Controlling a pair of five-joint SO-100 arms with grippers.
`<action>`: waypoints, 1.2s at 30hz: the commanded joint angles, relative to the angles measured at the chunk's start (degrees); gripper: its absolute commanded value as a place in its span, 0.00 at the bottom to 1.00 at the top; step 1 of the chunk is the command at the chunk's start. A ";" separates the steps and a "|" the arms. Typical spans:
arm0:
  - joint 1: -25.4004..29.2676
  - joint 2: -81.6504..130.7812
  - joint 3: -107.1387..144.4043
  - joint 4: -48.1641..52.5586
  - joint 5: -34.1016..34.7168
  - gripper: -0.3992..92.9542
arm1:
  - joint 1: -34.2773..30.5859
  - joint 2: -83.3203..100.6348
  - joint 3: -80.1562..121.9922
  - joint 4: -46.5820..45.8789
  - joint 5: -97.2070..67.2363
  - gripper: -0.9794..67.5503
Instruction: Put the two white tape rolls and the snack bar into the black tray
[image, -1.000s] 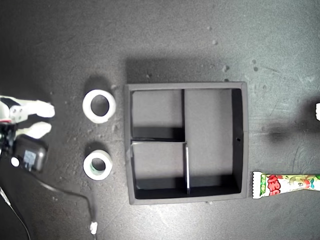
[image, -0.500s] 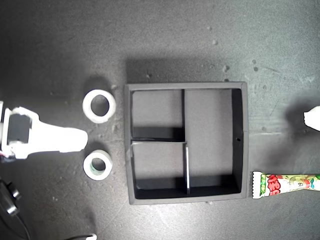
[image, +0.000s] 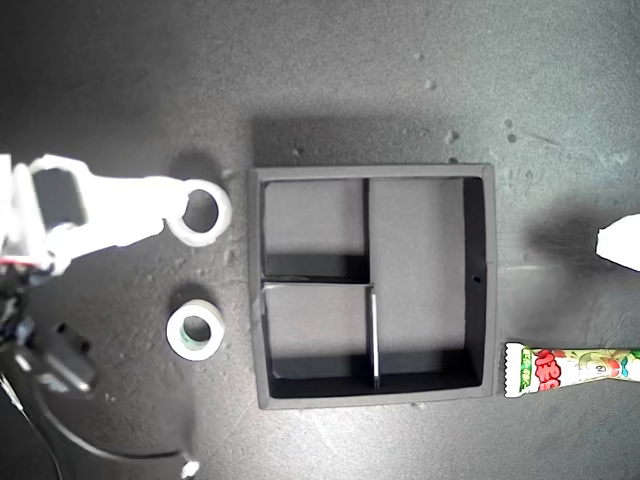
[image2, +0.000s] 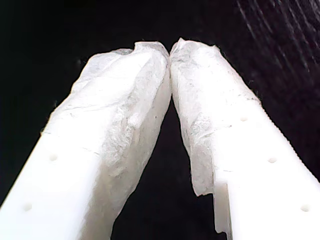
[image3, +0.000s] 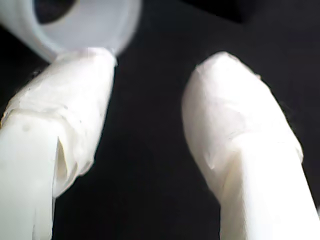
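Observation:
The plain white tape roll (image: 222, 216) lies on the dark table just off the black tray (image: 372, 172), toward the exterior view's left. My second gripper (image: 170, 212) reaches it from that side and is open, one fingertip (image3: 87, 65) touching the roll's rim (image3: 100, 27). The second tape roll (image: 175, 336), with a greenish core, lies below it in the exterior view. The snack bar (image: 570, 370) lies at the exterior view's right edge, beside the tray's lower corner. My first gripper (image: 620, 245) peeks in above it, shut (image2: 170, 50) and holding nothing. All tray compartments hold nothing.
The cable of my second gripper's black wrist camera trails across the exterior view's lower left, ending in a small white connector (image: 188, 465). Pale specks dot the table around the tray.
My second gripper swung out from the exterior view's left edge, passed between the two rolls, then moved up to the plain roll. My first gripper edged further in from the right.

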 joint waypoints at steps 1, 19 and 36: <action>2.20 -12.22 -5.19 0.62 -1.05 0.13 | 0.26 0.26 0.70 1.67 3.25 0.01; 2.46 -28.83 -10.11 -2.90 -1.23 0.14 | -5.10 0.26 0.70 3.16 5.54 0.02; -3.60 -34.19 -39.81 15.29 -0.62 0.01 | 15.12 0.26 -5.80 -22.68 -1.49 0.01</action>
